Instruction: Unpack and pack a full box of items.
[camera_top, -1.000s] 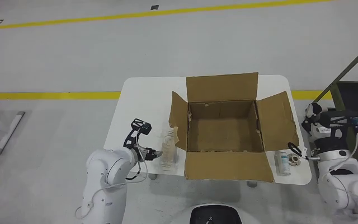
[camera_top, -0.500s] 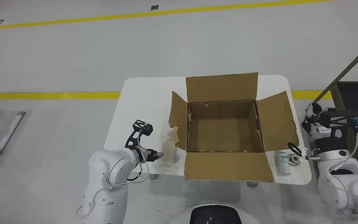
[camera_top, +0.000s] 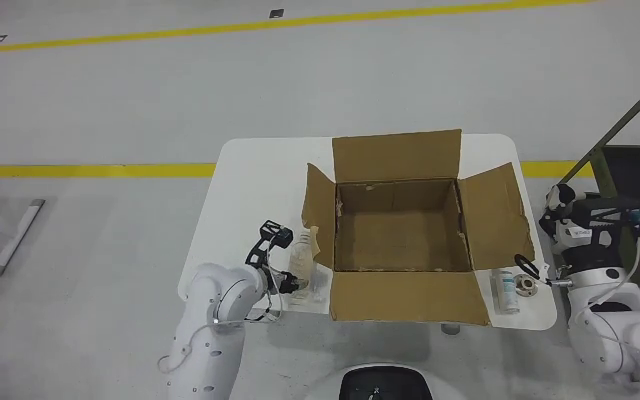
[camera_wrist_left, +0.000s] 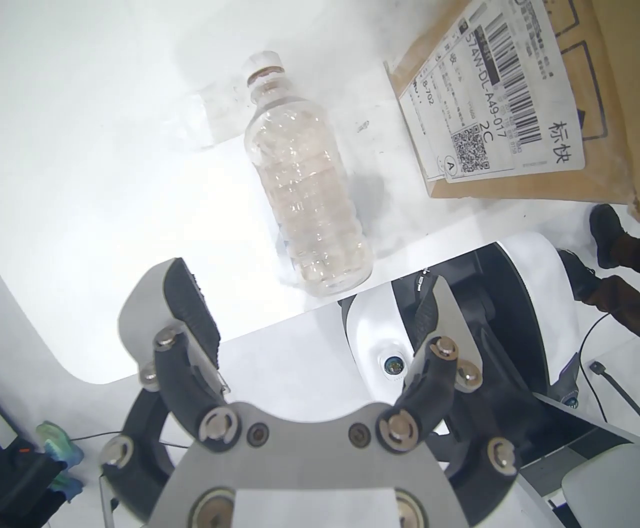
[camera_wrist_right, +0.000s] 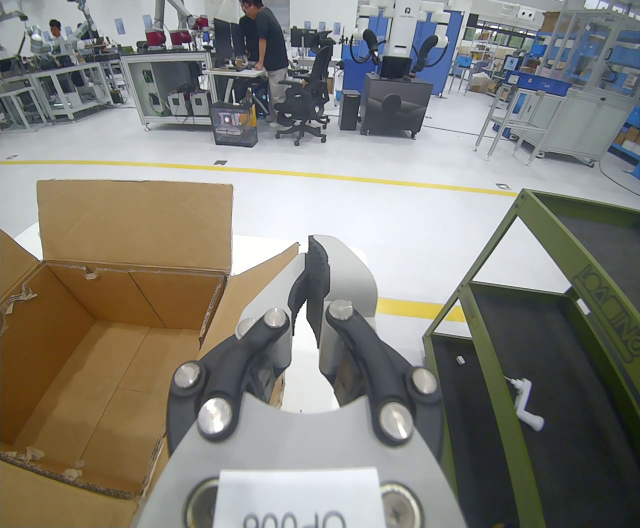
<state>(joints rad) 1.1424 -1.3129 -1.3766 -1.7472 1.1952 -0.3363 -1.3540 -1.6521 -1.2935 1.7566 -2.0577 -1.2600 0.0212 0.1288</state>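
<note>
An open, empty cardboard box (camera_top: 400, 225) stands in the middle of the white table (camera_top: 250, 190). A clear plastic bottle (camera_top: 301, 262) lies just outside its left wall, near the table's front edge. In the left wrist view the bottle (camera_wrist_left: 307, 210) points its cap away, and my left gripper (camera_wrist_left: 315, 305) is open just short of its base, holding nothing. That gripper (camera_top: 285, 283) is at the bottle's near end in the top view. My right gripper (camera_wrist_right: 312, 265) is shut and empty, held beside the box's right flap (camera_wrist_right: 260, 290).
A small white container (camera_top: 507, 290) and a round part (camera_top: 526, 285) lie on the table's front right corner. A green cart (camera_wrist_right: 550, 350) stands to the right of the table. The box's labelled flap (camera_wrist_left: 500, 90) lies close beside the bottle.
My left arm has moved right along the table's front, bringing its open gripper up to the bottle's base. The right arm and the box have not moved.
</note>
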